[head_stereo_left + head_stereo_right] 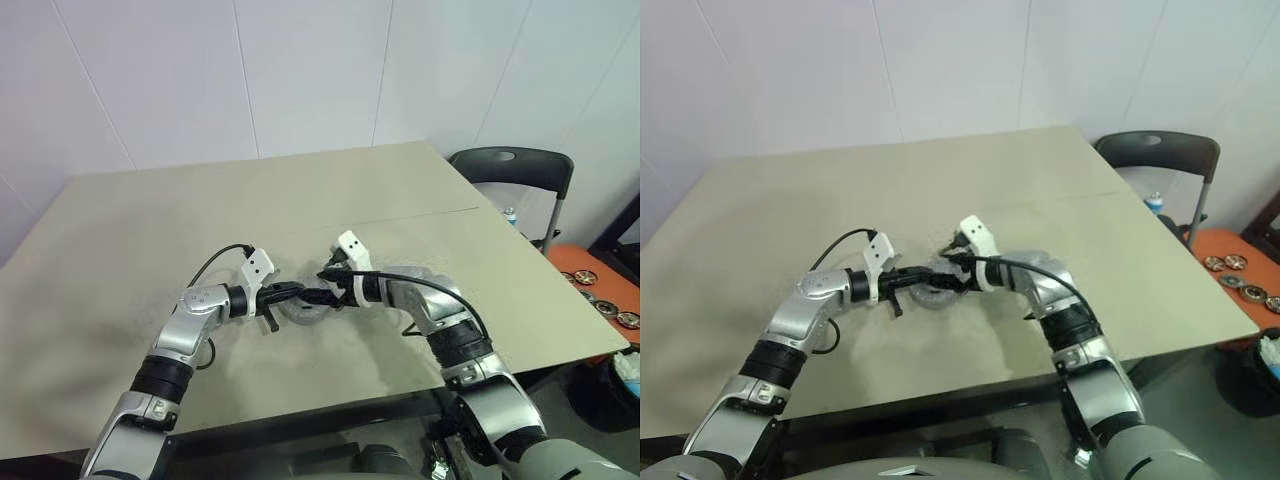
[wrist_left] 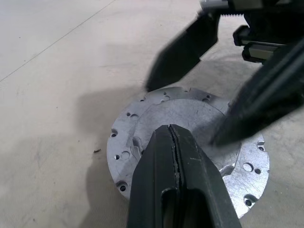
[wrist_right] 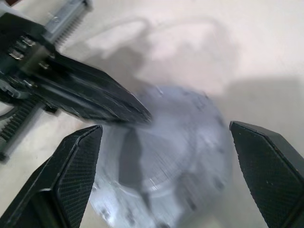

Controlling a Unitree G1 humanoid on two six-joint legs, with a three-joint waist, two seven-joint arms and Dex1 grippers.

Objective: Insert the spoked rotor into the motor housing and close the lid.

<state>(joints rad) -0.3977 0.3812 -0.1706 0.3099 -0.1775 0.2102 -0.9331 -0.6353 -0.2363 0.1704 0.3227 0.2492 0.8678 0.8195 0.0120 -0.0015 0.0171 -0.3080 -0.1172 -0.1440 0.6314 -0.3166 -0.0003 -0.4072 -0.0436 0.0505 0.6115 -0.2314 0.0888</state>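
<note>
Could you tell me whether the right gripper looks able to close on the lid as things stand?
Probably yes: the right gripper stands open with a finger on either side of the lid. The shut left gripper hangs over the lid's middle and may crowd the grasp.

Lid (image 2: 156, 118) silver-grey (dotted with small holes); table (image 1: 150, 230) beige.

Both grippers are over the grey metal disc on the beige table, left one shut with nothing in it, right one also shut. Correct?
Not quite: the right gripper is open, not shut. The right wrist view shows its two black fingers spread wide on either side of the grey metal disc. The rest stands: the left gripper is shut and empty over the disc on the beige table.
</note>
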